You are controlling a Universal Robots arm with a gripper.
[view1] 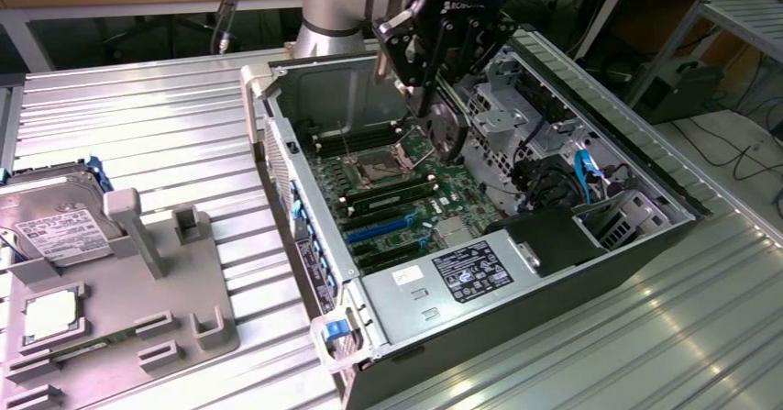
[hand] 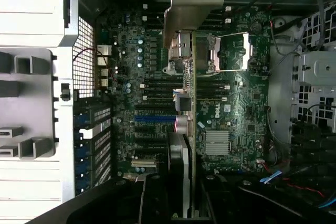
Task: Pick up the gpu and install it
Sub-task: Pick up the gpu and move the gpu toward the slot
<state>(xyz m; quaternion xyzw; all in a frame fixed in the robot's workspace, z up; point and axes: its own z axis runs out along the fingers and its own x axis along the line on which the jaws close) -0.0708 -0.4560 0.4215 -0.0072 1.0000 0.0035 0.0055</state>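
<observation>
Open computer case (view1: 612, 167) lies on its side, motherboard (view1: 391, 199) exposed. My gripper (view1: 423, 98) hangs over it, jaws part-closed on the gpu (view1: 443, 135), which is held edge-down above the board. Pickup is complete. The card is not yet seated in the blue slots (view1: 373, 231).

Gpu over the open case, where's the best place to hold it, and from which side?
By its top long edge, from above, as the claw holds it now. The gpu hangs on edge, thin enough to pinch across its faces, leaving the lower edge free toward the motherboard slots.
</observation>
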